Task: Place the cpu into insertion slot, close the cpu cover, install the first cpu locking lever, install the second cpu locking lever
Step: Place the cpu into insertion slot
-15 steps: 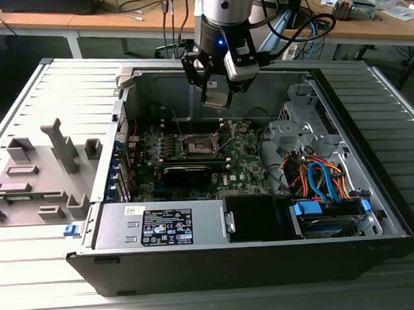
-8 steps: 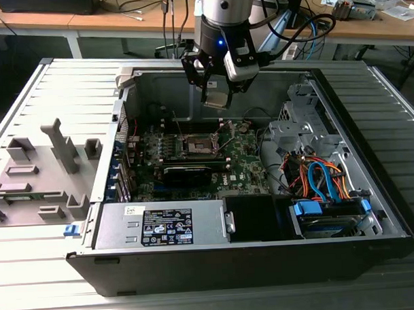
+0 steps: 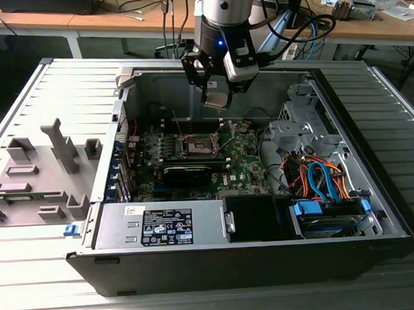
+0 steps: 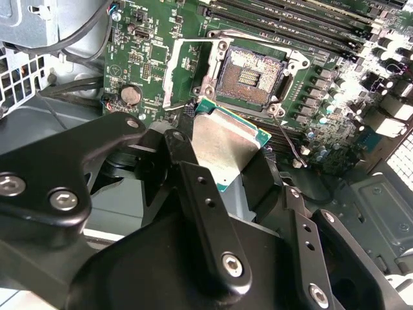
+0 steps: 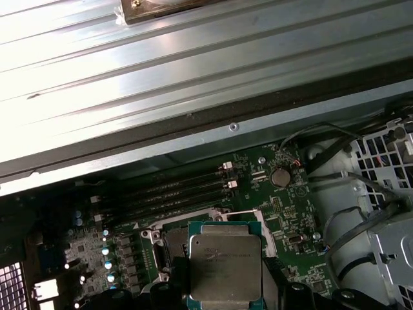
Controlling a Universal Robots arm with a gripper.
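Observation:
My gripper hangs over the open computer case, shut on the cpu, a small square chip with a silvery top and a green rim. The black fingers press on two opposite edges of the chip. In the first wrist view the cpu covers part of the socket. The insertion slot lies bare on the green board, a short way off from the chip. Its dark square sits below the gripper in the exterior view. The cpu cover is swung open beside the slot. A thin locking lever stands free at the slot's side.
A long black card lies just in front of the socket. Memory slots run along one side of it. The power supply and a drive with blue and orange cables fill the case front. A grey fixture stands outside, at the exterior view's left.

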